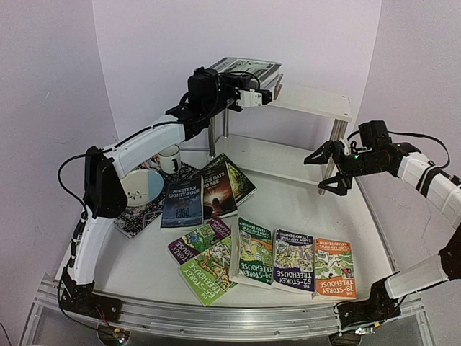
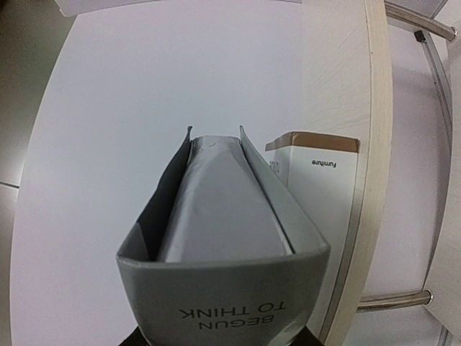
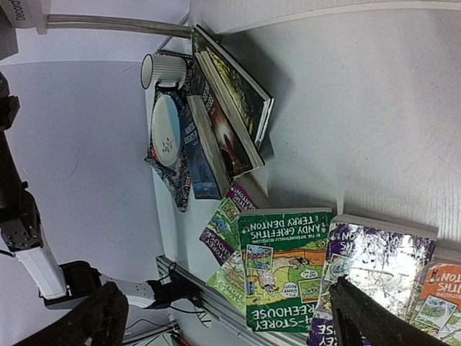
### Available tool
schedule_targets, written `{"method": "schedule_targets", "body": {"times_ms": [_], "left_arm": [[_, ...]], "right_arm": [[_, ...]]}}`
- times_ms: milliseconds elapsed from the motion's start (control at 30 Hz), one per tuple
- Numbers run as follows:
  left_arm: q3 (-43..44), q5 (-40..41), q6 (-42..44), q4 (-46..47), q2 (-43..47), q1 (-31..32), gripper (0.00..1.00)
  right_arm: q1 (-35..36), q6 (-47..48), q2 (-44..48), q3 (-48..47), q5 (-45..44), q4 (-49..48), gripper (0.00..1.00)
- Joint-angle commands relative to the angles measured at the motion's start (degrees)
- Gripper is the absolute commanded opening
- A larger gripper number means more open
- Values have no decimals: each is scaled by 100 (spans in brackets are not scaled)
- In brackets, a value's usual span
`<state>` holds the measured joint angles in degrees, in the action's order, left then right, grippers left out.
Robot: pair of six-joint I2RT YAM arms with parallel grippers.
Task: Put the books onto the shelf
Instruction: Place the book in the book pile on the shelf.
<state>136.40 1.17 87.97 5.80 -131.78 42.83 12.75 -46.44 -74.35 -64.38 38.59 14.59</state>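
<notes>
Books [image 1: 252, 252] lie mostly loose on the white bench [image 1: 302, 209] in the overhead view. A row of Treehouse paperbacks [image 1: 294, 261] in green, purple and orange runs along the near side, overlapping at its left end. Behind them Nineteen Eighty-Four [image 1: 181, 202] lies beside two overlapping dark novels [image 1: 220, 189]. Further left a pale plate [image 1: 141, 187] rests on a patterned placemat [image 1: 140, 216], with a white mug [image 1: 170, 158] just behind it. The shelf [image 1: 311, 102] stands at the back. The left claw [image 1: 268, 92] is up at the left end of its top board, pinching a grey-white book [image 1: 245, 67] there. The right claw [image 1: 321, 174] hangs spread wide with nothing in it, just in front of the shelf's right legs.

The left wrist view is filled by the grey-white book, gripped at its near end with the covers slightly parted. BEGUN TO THINK reads upside down on the near edge. The white top board lies beneath it, though I cannot tell whether the book touches it. A white book printed "furniture" [image 2: 317, 187] shows just right of the gripped one, and chrome tubes [image 2: 425, 29] beyond the board's edge.

In the right wrist view the dark fingers [image 3: 101, 317] sit well apart at the bottom corners. Past them lie the Treehouse paperbacks, the dark novels, the plate and the mug.
</notes>
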Motion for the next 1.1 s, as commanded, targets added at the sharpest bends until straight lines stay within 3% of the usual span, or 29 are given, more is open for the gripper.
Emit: {"method": "schedule_targets", "body": {"times_ms": [0,100,267,500,700,900,1067], "left_arm": [[520,-97,-82,398,-75,5,38],[551,-99,-104,450,-142,4,50],[561,-83,-111,514,-221,6,56],[586,-181,-295,608,-242,10,61],[651,-342,-426,719,-306,-3,61],[642,-352,-459,782,-331,-3,61],[633,-394,-483,840,-359,-3,61]], "right_arm": [[-37,109,105,5,160,62,98],[-37,124,106,4,174,62,98],[-37,135,105,10,215,62,98],[-37,322,104,-141,411,7,98],[-34,978,57,-1062,243,-202,97],[-27,2054,-363,-2190,-306,-477,82],[-25,2144,-1345,-3401,-178,-630,66]]}}
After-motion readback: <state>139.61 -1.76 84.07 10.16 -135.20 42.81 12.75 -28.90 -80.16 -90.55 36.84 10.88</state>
